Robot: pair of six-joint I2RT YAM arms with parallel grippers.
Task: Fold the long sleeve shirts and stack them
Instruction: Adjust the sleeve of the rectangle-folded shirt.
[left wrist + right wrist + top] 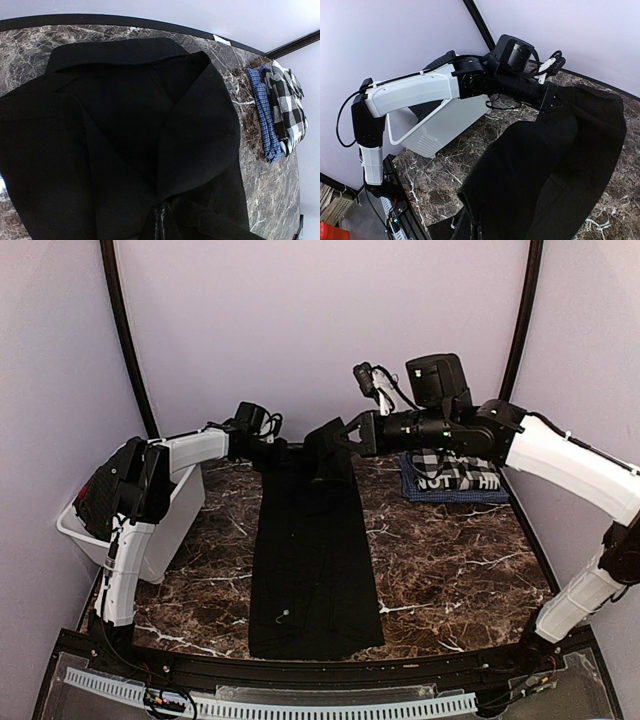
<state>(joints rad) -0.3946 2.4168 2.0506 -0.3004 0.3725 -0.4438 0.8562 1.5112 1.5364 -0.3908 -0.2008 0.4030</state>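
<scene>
A plain black long sleeve shirt lies as a long narrow strip down the middle of the table, with a small white mark near the front end. Its far end is lifted off the table. My left gripper is shut on the far left corner, and my right gripper is shut on a raised part of the cloth. The raised black cloth fills the left wrist view and hangs in the right wrist view. A folded checked, blue-edged shirt lettered "NOT" lies at the back right, below my right arm.
A white plastic bin with dark cloth inside stands at the left edge of the table, also in the right wrist view. The dark marble tabletop shows on both sides of the black shirt. Purple walls close in the back and sides.
</scene>
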